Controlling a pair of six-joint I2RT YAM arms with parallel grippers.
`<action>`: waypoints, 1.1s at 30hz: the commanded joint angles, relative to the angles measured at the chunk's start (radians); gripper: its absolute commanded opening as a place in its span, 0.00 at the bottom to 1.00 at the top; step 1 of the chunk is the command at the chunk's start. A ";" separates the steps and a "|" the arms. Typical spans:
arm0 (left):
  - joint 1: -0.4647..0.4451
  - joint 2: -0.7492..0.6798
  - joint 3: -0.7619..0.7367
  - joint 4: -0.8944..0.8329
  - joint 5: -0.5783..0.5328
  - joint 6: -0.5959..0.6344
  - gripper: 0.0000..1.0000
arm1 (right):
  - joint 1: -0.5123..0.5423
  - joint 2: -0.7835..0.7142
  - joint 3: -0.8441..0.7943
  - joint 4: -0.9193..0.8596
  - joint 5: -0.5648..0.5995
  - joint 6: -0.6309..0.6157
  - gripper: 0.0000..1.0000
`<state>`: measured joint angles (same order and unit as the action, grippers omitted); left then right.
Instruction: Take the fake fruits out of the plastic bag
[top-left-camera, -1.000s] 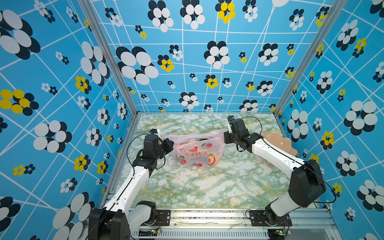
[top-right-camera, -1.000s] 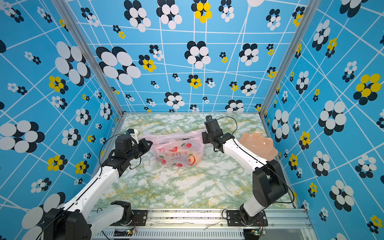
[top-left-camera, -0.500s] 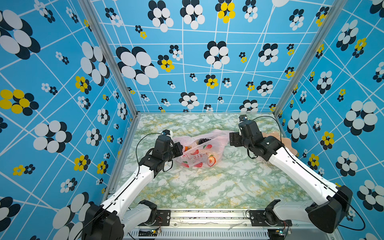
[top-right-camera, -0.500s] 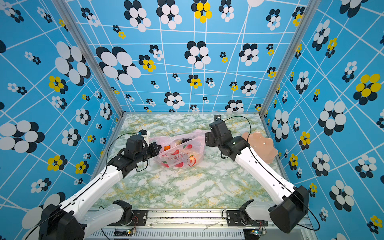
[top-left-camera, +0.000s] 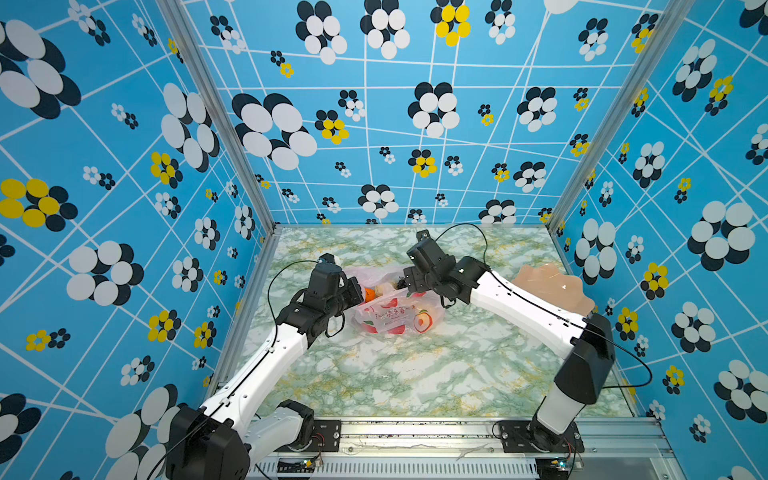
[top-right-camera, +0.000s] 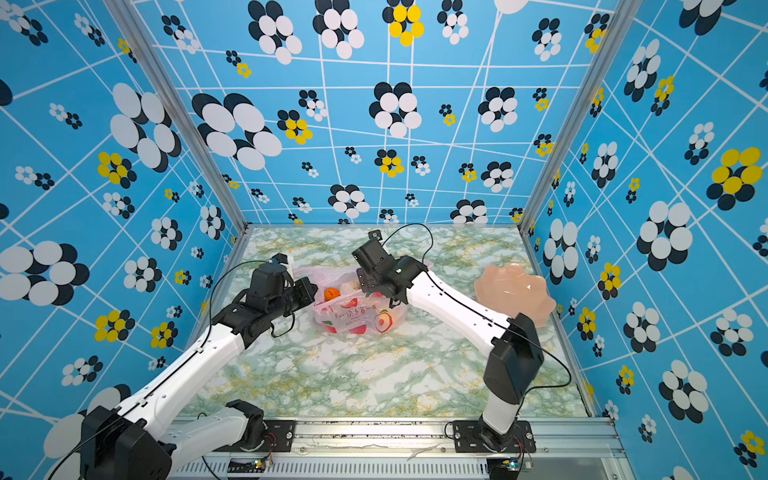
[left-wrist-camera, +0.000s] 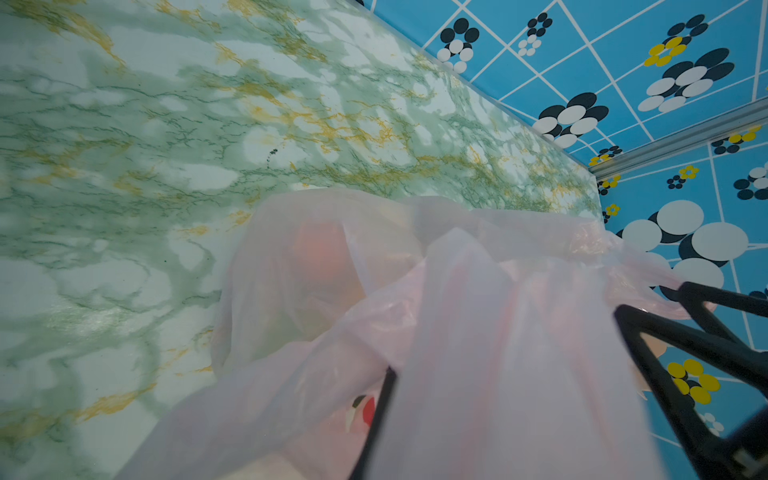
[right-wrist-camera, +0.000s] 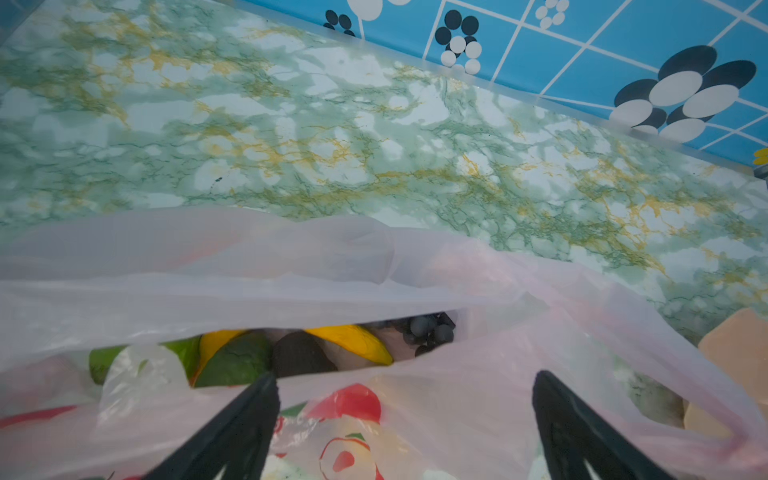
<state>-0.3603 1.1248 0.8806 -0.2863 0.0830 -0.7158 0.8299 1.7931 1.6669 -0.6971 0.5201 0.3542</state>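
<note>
The bag (top-left-camera: 392, 318) lies mid-table (top-left-camera: 395, 374), mouth gaping. There's the left gripper (top-left-camera: 358, 293), pinched shut on the bag's left rim, while the right gripper (right-wrist-camera: 405, 376) hangs over the opening, jaws spread wide, gripping nothing. The fruits (right-wrist-camera: 237, 359) sit inside: banana (right-wrist-camera: 357, 338), grapes (right-wrist-camera: 428, 330), avocado (right-wrist-camera: 299, 353), and an orange (top-right-camera: 331, 294) by the left gripper. The bowl (top-right-camera: 515, 291) stands well off to the right.
</note>
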 joint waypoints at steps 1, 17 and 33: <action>0.005 0.009 0.044 -0.040 -0.032 -0.030 0.00 | -0.008 0.051 0.091 -0.060 0.116 0.049 0.99; 0.013 0.044 0.046 -0.072 -0.089 -0.036 0.00 | -0.038 -0.021 -0.151 -0.147 0.221 0.141 0.99; 0.191 0.121 -0.095 0.040 0.029 -0.002 0.00 | -0.126 -0.249 -0.745 0.351 -0.221 0.216 0.67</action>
<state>-0.2211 1.2011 0.8139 -0.2974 0.0669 -0.7425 0.7494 1.5475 0.9607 -0.5026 0.4248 0.5602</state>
